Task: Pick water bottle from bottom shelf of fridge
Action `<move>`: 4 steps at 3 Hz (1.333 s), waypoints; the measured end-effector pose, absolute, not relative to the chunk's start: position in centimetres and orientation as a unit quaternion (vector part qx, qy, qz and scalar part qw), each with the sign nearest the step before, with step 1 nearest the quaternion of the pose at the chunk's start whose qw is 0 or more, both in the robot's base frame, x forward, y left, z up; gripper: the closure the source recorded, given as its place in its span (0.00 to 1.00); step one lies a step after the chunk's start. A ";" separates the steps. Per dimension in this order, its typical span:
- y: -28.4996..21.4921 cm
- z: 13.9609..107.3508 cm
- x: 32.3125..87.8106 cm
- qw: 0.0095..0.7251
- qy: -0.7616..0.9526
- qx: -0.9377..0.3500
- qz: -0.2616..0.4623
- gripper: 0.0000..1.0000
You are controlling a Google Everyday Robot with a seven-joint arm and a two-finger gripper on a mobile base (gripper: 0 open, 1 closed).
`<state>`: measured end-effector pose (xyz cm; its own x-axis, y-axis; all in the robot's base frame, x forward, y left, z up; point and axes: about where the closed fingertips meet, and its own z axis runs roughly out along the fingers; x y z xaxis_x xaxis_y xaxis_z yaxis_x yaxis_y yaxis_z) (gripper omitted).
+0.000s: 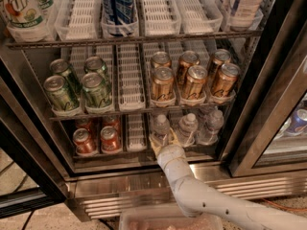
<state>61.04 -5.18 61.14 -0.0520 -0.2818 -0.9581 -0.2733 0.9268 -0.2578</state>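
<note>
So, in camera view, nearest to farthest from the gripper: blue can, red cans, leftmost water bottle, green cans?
Gripper: bottom shelf.
1. Leftmost water bottle, at it.
2. Red cans, left, same shelf.
3. Green cans, shelf above.
4. Blue can, top.

Fridge (120,188), door open. The gripper (163,141) is sitting at the near edge of the bottom shelf (136,139), right at the base of the leftmost water bottle (160,124). Two more bottles (188,125) are standing to its right, red cans (109,139) to its left. Gold cans (194,80) and green cans (96,87) are occupying the rack above.
</note>
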 end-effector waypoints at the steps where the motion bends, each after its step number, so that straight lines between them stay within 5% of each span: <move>1: -5.2 61.1 61.0 0.661 0.725 -0.191 -0.003 0.83; 2: -5.2 61.1 61.0 0.661 0.725 -0.191 -0.003 1.00; 4: -5.2 61.8 61.0 0.661 0.725 -0.192 0.010 1.00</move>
